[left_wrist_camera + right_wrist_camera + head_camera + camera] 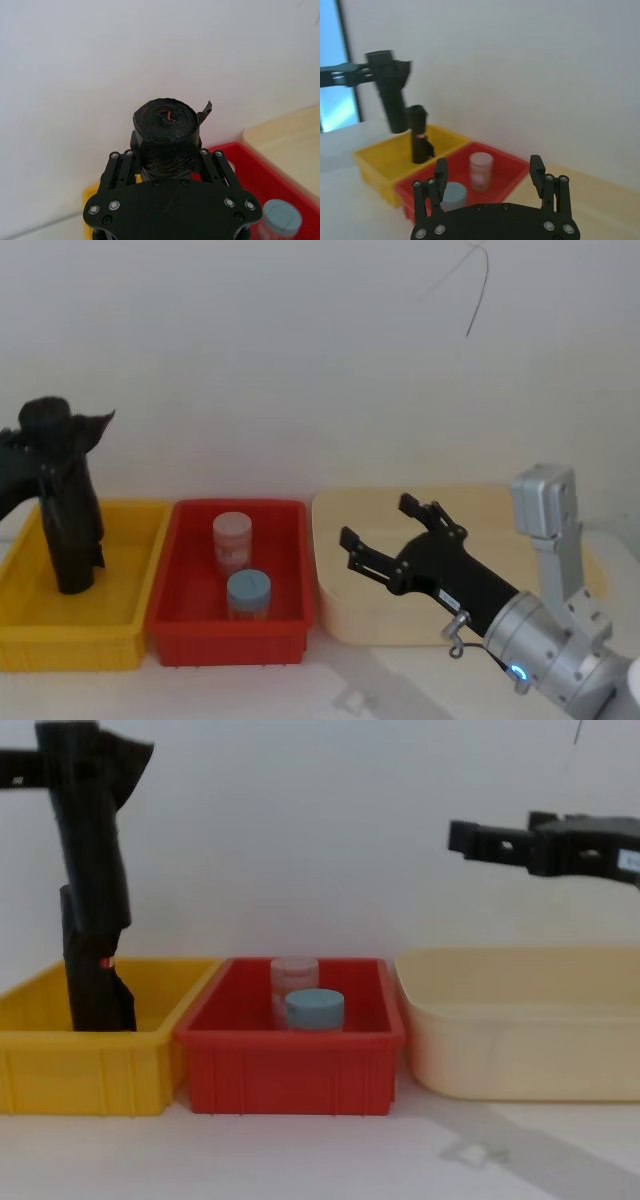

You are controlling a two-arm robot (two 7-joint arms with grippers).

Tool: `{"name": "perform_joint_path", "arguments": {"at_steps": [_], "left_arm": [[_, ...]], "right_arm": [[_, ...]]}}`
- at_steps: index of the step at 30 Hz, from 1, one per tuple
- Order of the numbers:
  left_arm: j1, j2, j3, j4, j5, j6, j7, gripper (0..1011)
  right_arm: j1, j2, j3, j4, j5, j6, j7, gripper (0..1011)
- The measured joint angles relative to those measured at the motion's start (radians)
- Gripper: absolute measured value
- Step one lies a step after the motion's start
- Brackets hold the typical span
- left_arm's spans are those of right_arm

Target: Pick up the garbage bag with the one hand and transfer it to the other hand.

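The garbage bag [88, 830], a thick black crinkly roll with a loose flap at its top, hangs upright above the yellow bin [60, 1070]. My left gripper [38, 455] is shut on the garbage bag [58, 475] near its upper end. In the left wrist view the bag's rolled end [167, 120] sits between the black fingers [216, 165]. My right gripper [376, 520] hovers open and empty over the cream tub [340, 620], well to the right of the bag. It is also in the chest view [495, 832] and the right wrist view [488, 165], where the bag [390, 95] is far off.
A slimmer black roll with a red mark [95, 985] stands in the yellow bin below the lifted bag. The red bin [230, 640] in the middle holds a clear jar [232, 540] and a blue-lidded jar [248, 592]. A white wall stands close behind.
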Motion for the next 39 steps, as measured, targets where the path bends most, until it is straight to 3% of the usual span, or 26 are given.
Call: {"name": "perform_joint_path", "arguments": {"at_steps": [15,28,39], "left_arm": [[-0.106,0.013,0.062,0.006,-0.061,0.048,-0.146,508],[-0.167,0.024,0.14,0.041,-0.087,0.027,-0.291,508],[-0.194,0.024,0.183,0.066,-0.115,0.019,-0.373,508]], "right_arm": [[0.164,0.017,-0.071,0.074,0.072,0.064,0.187,1000],[0.258,0.006,-0.126,0.153,0.106,0.104,0.27,1000],[0.294,-0.004,-0.153,0.197,0.12,0.109,0.296,1000]]}}
